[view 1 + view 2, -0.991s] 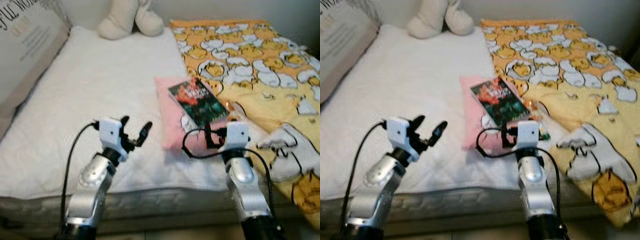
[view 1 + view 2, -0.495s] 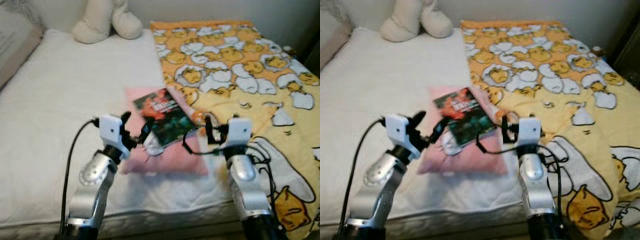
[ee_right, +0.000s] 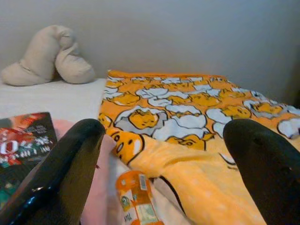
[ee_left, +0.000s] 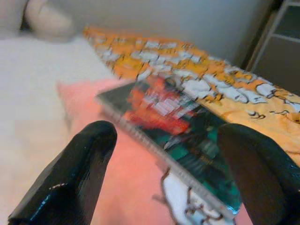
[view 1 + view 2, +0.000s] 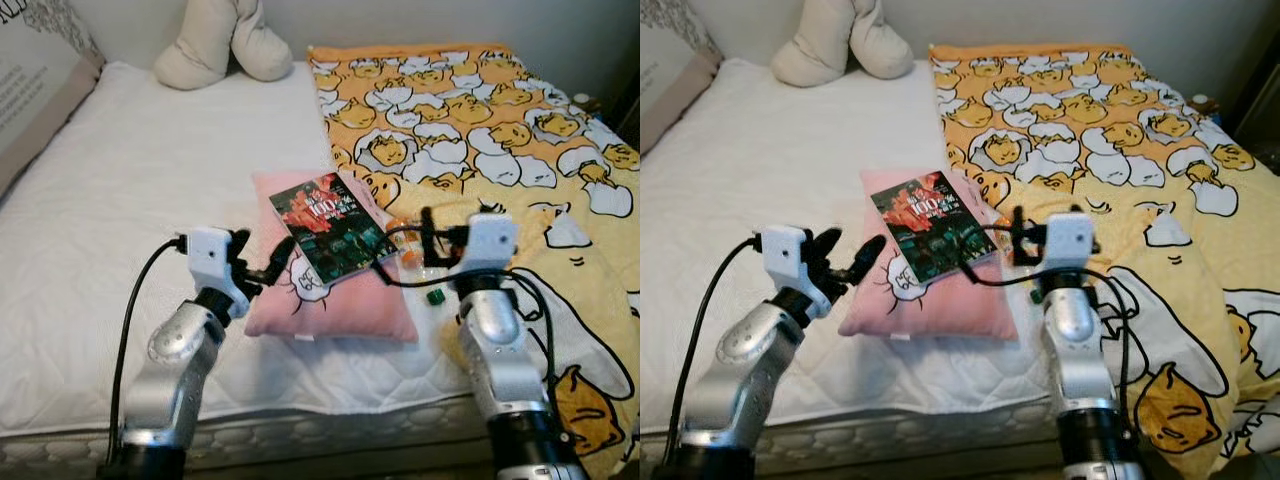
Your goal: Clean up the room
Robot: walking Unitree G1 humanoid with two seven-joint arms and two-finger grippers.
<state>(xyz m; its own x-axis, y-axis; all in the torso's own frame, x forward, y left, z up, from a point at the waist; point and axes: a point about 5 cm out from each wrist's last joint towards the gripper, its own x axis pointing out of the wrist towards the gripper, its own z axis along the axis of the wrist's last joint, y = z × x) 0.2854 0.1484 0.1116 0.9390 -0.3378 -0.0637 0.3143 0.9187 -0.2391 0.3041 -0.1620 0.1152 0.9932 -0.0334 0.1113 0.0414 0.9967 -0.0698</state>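
Observation:
A pink cushion [image 5: 340, 298] lies on the white mattress [image 5: 150, 190], with a dark, red-titled book [image 5: 328, 224] resting on top of it. My left gripper [image 5: 262, 256] hovers open at the cushion's left edge, its fingers pointing at the book [image 4: 178, 123]. Just right of the cushion my right gripper [image 5: 438, 232] is open and holds nothing. A small orange bottle [image 3: 136, 197] lies below and ahead of it, beside the book's right corner. A small green piece [image 5: 435, 296] lies on the sheet near the right wrist.
A yellow blanket with an egg-character print [image 5: 480, 110] covers the bed's right half and hangs over the front edge. A beige plush [image 5: 225, 40] sits at the headboard wall. A large printed pillow [image 5: 35, 85] leans at the far left.
The camera has shifted, so the whole scene has slid in view. The left gripper now sits at the pink cushion's left edge, closer to the book. Both grippers stay open.

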